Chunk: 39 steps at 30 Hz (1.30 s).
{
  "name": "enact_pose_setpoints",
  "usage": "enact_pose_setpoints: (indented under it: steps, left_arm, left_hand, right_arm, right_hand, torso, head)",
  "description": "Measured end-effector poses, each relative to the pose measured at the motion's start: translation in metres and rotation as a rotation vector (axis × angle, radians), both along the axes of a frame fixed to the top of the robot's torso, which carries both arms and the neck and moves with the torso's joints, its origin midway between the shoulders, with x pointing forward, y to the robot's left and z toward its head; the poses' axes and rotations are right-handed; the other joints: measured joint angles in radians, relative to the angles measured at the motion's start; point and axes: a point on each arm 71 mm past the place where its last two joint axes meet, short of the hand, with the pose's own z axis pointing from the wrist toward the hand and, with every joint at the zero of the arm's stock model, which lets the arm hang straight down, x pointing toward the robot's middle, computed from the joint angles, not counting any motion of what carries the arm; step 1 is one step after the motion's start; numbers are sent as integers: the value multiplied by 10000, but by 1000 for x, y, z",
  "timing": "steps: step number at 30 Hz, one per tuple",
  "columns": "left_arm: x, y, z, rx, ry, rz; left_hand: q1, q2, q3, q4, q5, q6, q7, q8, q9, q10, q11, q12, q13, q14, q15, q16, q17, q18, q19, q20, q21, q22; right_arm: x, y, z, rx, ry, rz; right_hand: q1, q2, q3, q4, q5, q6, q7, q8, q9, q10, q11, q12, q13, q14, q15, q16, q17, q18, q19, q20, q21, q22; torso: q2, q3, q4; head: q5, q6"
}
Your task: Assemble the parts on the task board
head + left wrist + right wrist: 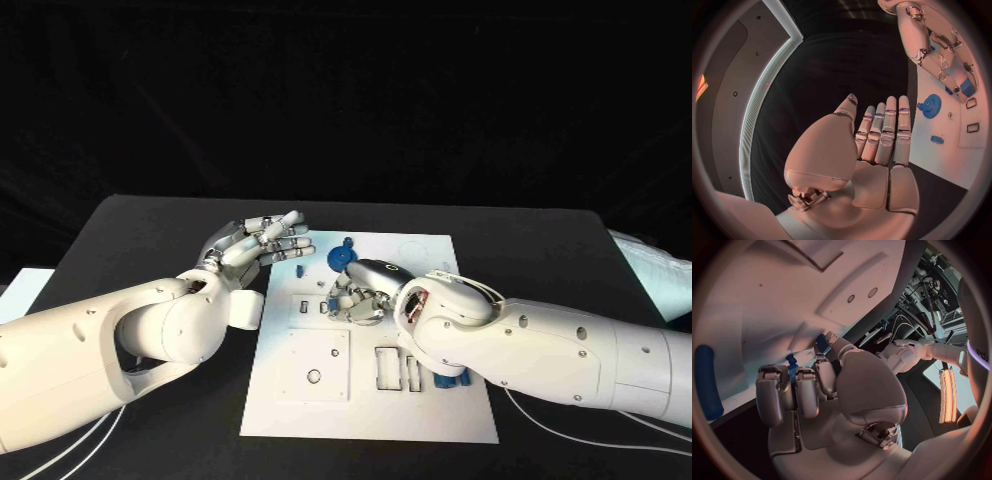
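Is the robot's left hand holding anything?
No, the left hand is flat and bare, with fingers straight, beside the white board.

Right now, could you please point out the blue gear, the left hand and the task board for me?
blue gear point(340, 257): head view, centre of its toothed disc.
left hand point(264, 243): head view, middle of the hand, fingers apart.
task board point(368, 420): head view, bare white near edge.

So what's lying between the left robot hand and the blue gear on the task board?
A small blue part on the task board, near its edge, between the left robot hand and blue gear, in the head view.
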Motion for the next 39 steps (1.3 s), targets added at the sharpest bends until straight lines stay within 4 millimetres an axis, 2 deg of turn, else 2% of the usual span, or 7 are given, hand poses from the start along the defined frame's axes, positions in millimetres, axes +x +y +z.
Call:
enact_pose_setpoints:
  steps: [7,10,13,17,27,32,39]
  left_arm:
    - [0,0,0,-1,-1,3]
    - [0,0,0,-4,-5,1]
    - [0,0,0,-5,-5,-2]
    - [0,0,0,-8,-4,-8]
    - [0,0,0,-11,2,-17]
    - [1,0,0,-10,2,-16]
    - [2,1,-1,3,2,14]
  left_hand:
    - [0,0,0,0,0,0,0,0,0,0,0,0,0,0,0,0,-1,-1,0,0,0,0]
    - [0,0,0,0,0,0,0,0,0,0,0,0,0,0,0,0,-1,0,0,0,0,1]
    - [0,0,0,0,0,0,0,0,0,0,0,0,0,0,0,0,-2,0,0,0,0,1]
    - [0,0,0,0,0,0,0,0,0,0,0,0,0,0,0,0,-2,0,0,0,0,1]
    - [0,0,0,1,0,0,0,0,0,0,0,0,0,0,0,0,-3,0,0,0,0,1]
    - [0,0,0,1,0,0,0,0,0,0,0,0,0,0,0,0,-4,0,0,0,0,2]
    - [0,0,0,1,0,0,0,0,0,0,0,0,0,27,13,0,13,-1,17,17,0,2]
  right_arm:
    - [0,0,0,-54,-27,-6]
    - [0,-1,0,-72,-47,-13]
    - [0,-1,-1,-84,-55,-23]
    - [-1,0,-1,-78,-71,-13]
    - [-2,-1,-2,19,-139,-62]
    - [-5,-3,-3,175,-185,-108]
    - [-12,-10,7,930,-617,-175]
  right_hand:
    - [-170,-174,-34,-28,3,35,-12,2,0,-51,49,-61,0,0,0,0,-1,0,0,0,0,-1]
    - [-284,-329,-149,27,77,-125,150,-111,-36,-182,107,-291,0,0,0,-38,-1,0,0,0,-8,-1]
    - [-352,-521,-255,55,255,-478,191,-226,-111,-367,205,-557,-1,16,96,-39,-2,0,0,0,-38,-1]
    - [-373,-623,-353,40,268,-795,300,-321,-224,-530,270,-795,-1,8,120,-38,-2,-1,0,75,-38,-2]
    - [-404,-676,-478,79,268,-896,328,-323,-231,-587,301,-852,-1,1,183,-38,-3,0,0,75,-37,-2]
    - [-776,-1047,-966,285,507,-998,324,-291,-207,-677,322,-914,-33,1,183,-38,-4,-1,0,147,-37,5]
    - [-836,-1107,-1346,453,617,-1082,338,-257,-200,-674,318,-927,-97,1,183,-38,-4,-1,0,147,-37,5]
  torso:
    - [-2,-1,1]
    - [-2,-2,1]
    - [-2,-6,1]
    - [-2,-6,1]
    - [-2,-8,4]
    - [-6,-7,8]
    - [-12,-5,3]
  head:
    - [-7,11]
    - [-7,12]
    - [-7,19]
    - [-7,26]
    - [-26,23]
    - [-27,27]
    - [-16,50]
